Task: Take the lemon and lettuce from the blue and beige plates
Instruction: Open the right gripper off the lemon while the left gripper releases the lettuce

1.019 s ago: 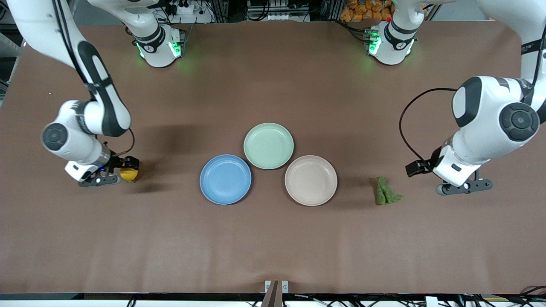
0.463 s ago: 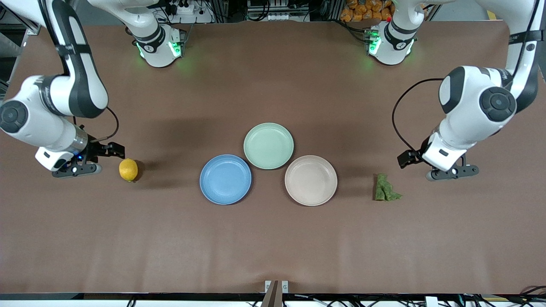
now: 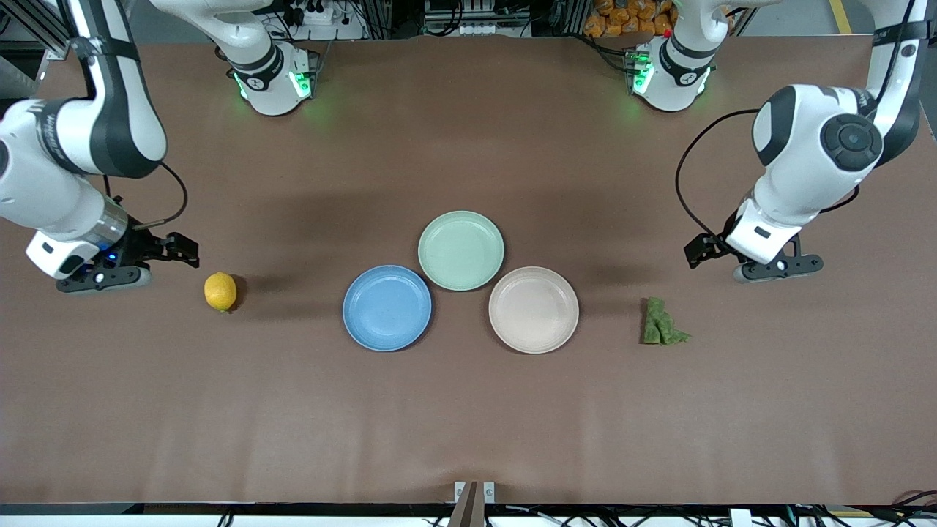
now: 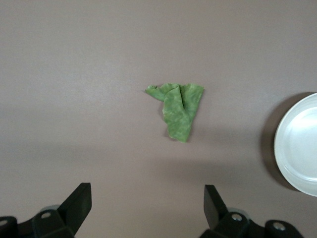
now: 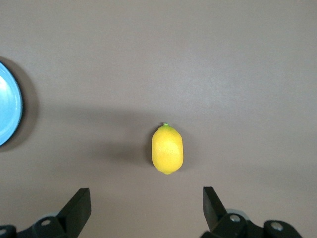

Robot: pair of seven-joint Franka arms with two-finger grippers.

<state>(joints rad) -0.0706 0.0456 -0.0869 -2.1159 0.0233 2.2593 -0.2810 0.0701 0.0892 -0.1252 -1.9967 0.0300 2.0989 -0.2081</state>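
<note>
The yellow lemon [image 3: 220, 291] lies on the brown table, beside the empty blue plate [image 3: 387, 308], toward the right arm's end. The green lettuce [image 3: 662, 323] lies on the table beside the empty beige plate [image 3: 534, 309], toward the left arm's end. My right gripper [image 3: 102, 278] is open and empty, raised over the table beside the lemon; its wrist view shows the lemon [image 5: 167, 149] ahead of the open gripper [image 5: 146, 210]. My left gripper [image 3: 777, 268] is open and empty, raised beside the lettuce; its wrist view shows the lettuce [image 4: 178, 109] ahead of the gripper [image 4: 147, 208].
An empty green plate [image 3: 461, 250] sits just farther from the front camera than the blue and beige plates, touching distance from both. The blue plate's rim [image 5: 7, 111] and the beige plate's rim [image 4: 297, 144] show at the edges of the wrist views.
My right gripper drew up and away toward its end of the table. My left gripper moved away from the lettuce. Lemon and lettuce stay put.
</note>
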